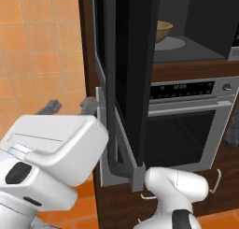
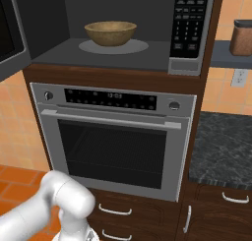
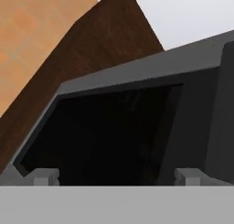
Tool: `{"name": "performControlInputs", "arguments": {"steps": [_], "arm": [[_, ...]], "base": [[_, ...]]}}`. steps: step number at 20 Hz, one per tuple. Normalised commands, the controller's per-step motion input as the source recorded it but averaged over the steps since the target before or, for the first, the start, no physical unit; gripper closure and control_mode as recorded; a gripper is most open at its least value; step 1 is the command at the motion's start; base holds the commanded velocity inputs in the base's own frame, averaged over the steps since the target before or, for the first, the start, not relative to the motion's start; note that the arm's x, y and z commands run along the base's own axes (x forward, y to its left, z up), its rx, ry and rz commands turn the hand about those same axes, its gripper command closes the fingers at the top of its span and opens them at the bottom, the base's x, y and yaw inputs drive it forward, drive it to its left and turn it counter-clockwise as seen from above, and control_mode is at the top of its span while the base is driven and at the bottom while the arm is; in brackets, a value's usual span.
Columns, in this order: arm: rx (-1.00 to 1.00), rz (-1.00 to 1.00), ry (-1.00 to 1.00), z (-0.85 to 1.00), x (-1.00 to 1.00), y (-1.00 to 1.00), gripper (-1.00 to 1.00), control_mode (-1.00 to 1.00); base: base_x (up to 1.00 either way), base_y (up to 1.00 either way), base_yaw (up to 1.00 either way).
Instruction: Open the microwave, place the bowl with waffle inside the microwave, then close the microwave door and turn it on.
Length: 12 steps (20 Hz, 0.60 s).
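Microwave (image 2: 123, 33) sits built in above the oven (image 2: 115, 141), cavity open; door (image 1: 133, 74) swung wide out to the left, seen edge-on from the left base view, its black glass facing the hand camera (image 3: 109, 131). Bowl (image 2: 110, 32) already rests inside on the round plate, near cavity centre; whether the waffle is in it I cannot tell. Judged step: closing the door. Tool (image 1: 70, 105) hangs left of the door's outer face, fingers spread apart, gripping nothing. To do it well: lay a finger flat against the glass near the free edge, far from the hinge, and push in an arc that follows the swing. Room: open tiled wall to the left, cabinet side close behind the door; keypad (image 2: 189, 21) on the right stays unobstructed for the start press
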Motion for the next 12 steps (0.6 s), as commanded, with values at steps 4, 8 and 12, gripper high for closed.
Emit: {"name": "performControlInputs", "arguments": {"steps": [4, 8, 12], "arm": [[0.00, -0.23, 0.06, -0.04, 0.58, -0.18, -1.00, -1.00], [0.00, -0.22, 0.02, -0.04, 0.66, -0.22, -1.00, -1.00], [0.03, -0.31, 0.00, -0.23, 0.56, -0.46, -1.00, -1.00]], "base": [[0.00, 0.00, 0.00], [0.00, 0.00, 0.00], [0.00, 0.00, 0.00]]}}
